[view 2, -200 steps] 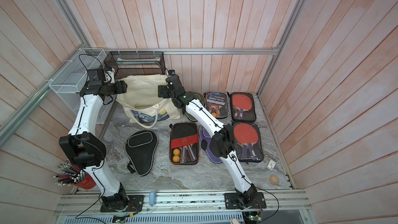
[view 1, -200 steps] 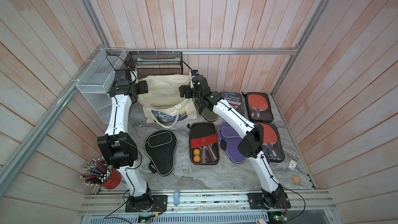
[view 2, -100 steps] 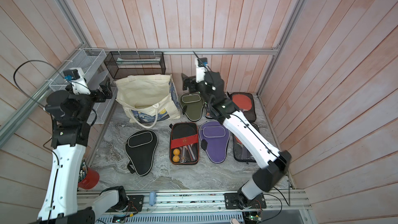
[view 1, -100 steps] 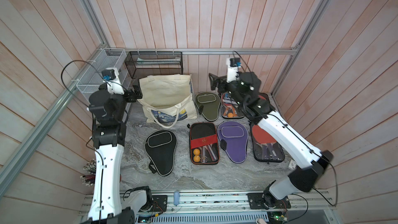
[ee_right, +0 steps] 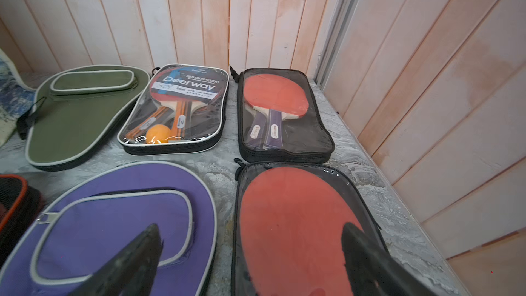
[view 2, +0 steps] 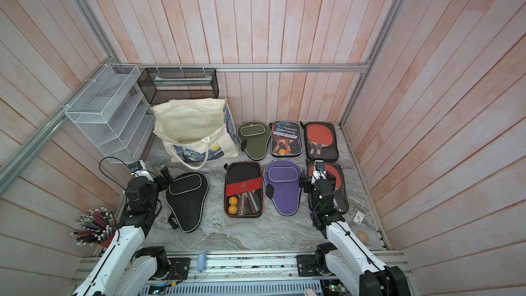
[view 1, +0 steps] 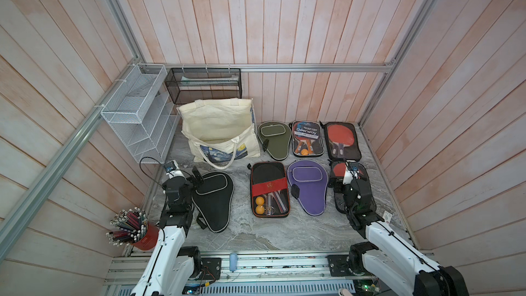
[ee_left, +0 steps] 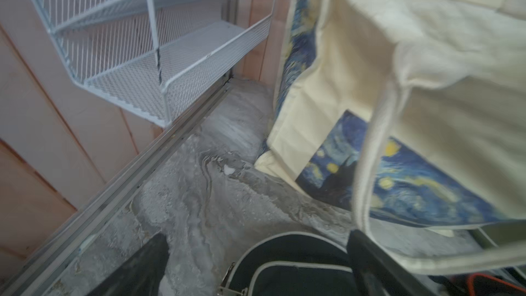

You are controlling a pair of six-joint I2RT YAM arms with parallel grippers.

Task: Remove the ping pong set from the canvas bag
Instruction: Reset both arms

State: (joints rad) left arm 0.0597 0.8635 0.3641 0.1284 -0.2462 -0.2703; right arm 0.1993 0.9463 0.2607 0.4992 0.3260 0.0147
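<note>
Down at the near edge of the desk (view 1: 256, 232), both hands have drawn back, spread wide and empty: the left hand (ee_left: 256, 236) over the black case (view 1: 213, 197), the right hand (ee_right: 250, 225) over a red-paddle set (ee_right: 299, 223). A second ago they reached at the canvas bag (view 1: 219, 126); the olive case (view 1: 274, 140) lies just beside it, so the removal looks finished

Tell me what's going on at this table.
Two robot arms are unpacking ping pong gear from the canvas bag, which stands open at the back. Seven paddle cases and sets lie in two rows on the table. Both hands are open and hold nothing: the left hand hovers by the black case, the right hand over a clear case with a red paddle. No set shows inside the bag from above.
</note>
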